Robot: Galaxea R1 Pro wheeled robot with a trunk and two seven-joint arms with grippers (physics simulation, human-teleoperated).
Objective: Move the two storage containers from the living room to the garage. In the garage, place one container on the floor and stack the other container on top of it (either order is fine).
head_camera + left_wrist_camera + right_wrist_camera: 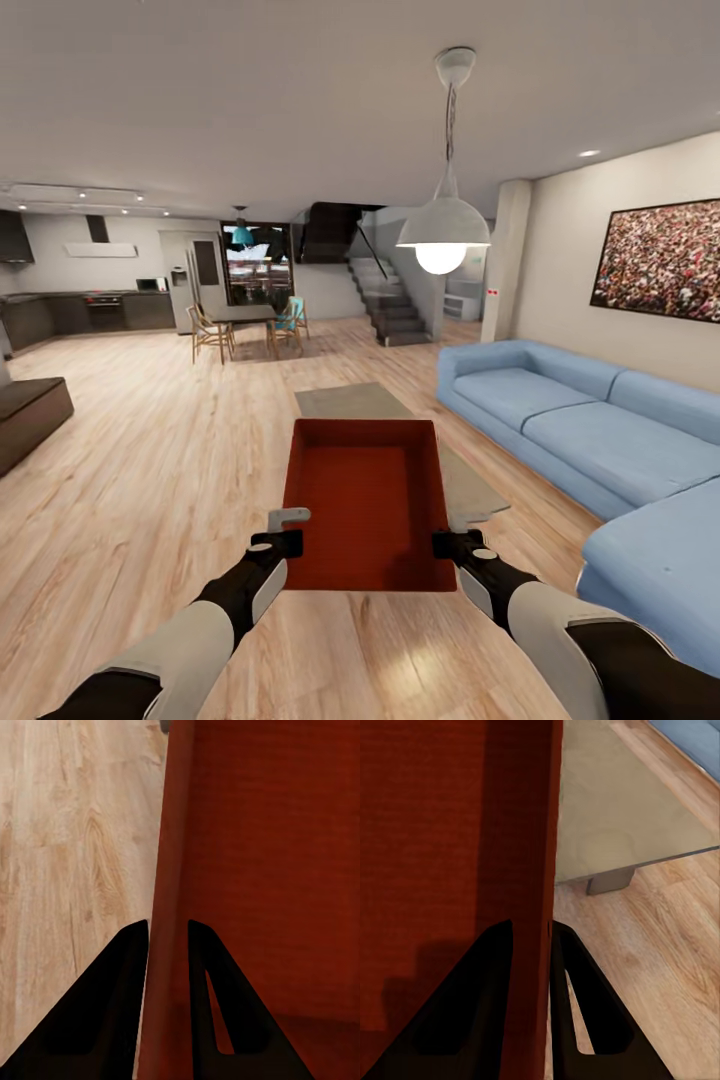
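One orange-red open-topped storage container (370,505) hangs level in front of me above the light wood floor of the living room. My left gripper (285,543) is shut on its left wall near the closest corner, and the left wrist view shows the wall (169,870) pinched between both black fingers of that gripper (167,926). My right gripper (447,545) is shut on the opposite wall, which the right wrist view shows as a wall (540,832) clamped by the gripper (532,924). The container is empty. The garage is out of view.
A low grey table (350,400) stands just beyond and under the container. A blue corner sofa (600,420) fills the right side. A dark low cabinet (30,415) sits at the left. Farther off are dining chairs (245,325), stairs (390,305) and a pendant lamp (443,230).
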